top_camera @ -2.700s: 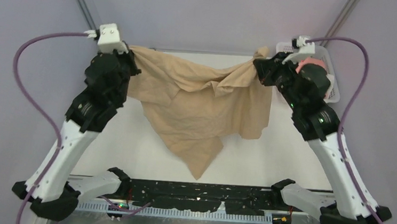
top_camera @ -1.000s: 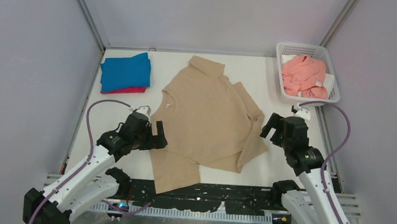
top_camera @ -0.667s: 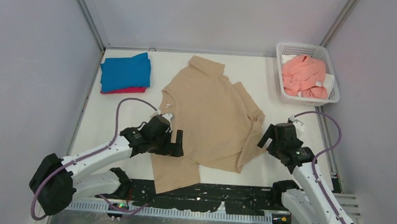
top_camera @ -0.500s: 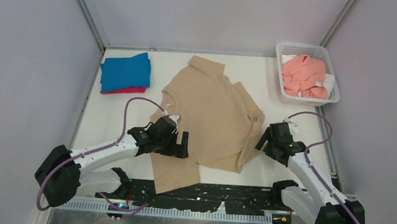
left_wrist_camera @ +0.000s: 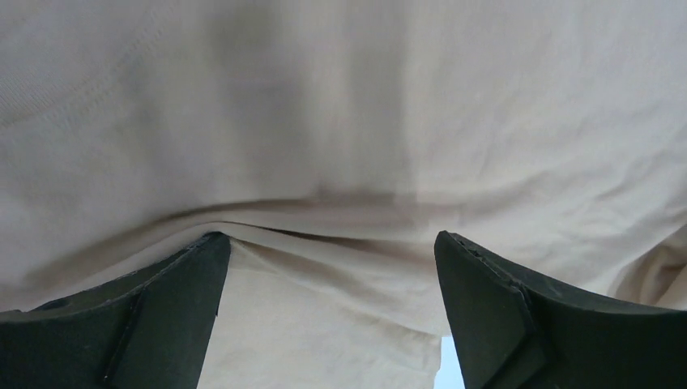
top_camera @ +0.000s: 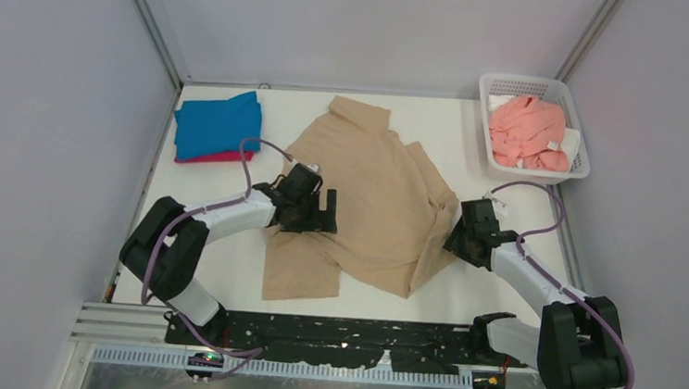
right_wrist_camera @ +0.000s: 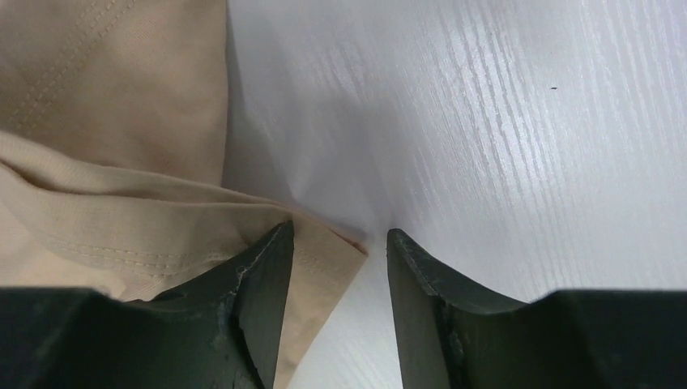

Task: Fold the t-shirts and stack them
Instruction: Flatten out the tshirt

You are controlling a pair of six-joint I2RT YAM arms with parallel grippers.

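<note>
Tan shirt [top_camera: 368, 196] lies spread mid-table. Left gripper [top_camera: 323, 213] pushes cloth toward the back on its left side, jaws wide apart, holding nothing. Right gripper [right_wrist_camera: 339, 243] sits at the shirt's right hem, jaws narrowed around a cloth corner but not pinching it. Blue shirt [top_camera: 219, 122] lies folded on the magenta shirt [top_camera: 218, 158], far left. Pink shirt [top_camera: 527, 130] sits in the far-right basket [top_camera: 528, 83].

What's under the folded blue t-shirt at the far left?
A strip of magenta-red cloth shows under the blue t-shirt along its near edge. The rest is covered; anything else beneath cannot be seen.
</note>
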